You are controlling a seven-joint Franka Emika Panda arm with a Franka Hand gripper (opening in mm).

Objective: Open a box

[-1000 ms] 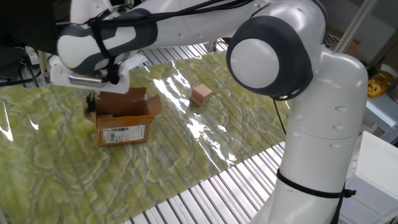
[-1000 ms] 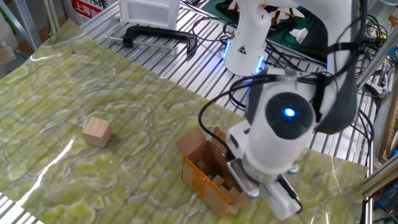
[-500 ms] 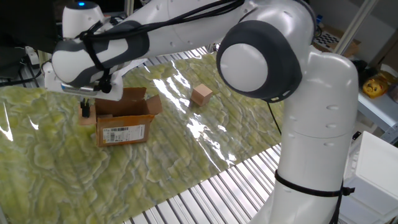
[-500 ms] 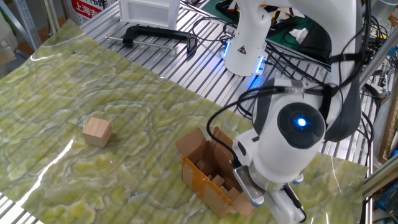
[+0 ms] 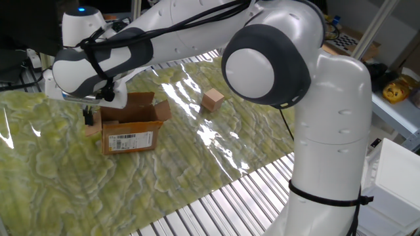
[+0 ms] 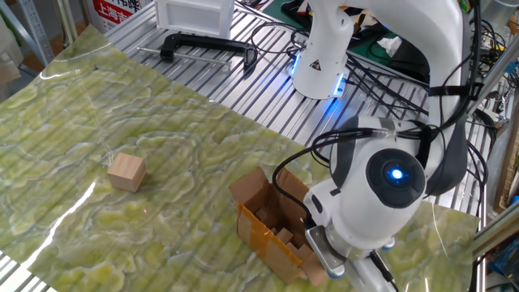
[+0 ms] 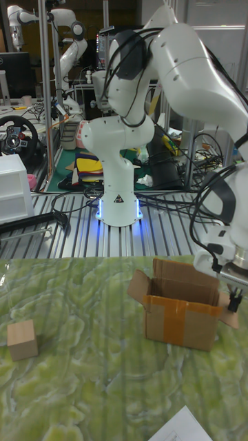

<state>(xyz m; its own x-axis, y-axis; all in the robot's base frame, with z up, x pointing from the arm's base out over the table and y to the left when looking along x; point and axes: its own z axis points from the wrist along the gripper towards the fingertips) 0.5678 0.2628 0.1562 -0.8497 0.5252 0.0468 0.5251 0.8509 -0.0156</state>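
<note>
While the box point(image 5: 131, 124) gapes, fingers point(image 5: 88, 117) hang beside its outer edge.

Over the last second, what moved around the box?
The arm's wrist swung outward off the box, carrying the fingers down onto one side flap, low beside the carton. Nothing was visibly gripped or released. The side flap bent down and outward, while the box and the small cube stayed put on the green mat.
</note>
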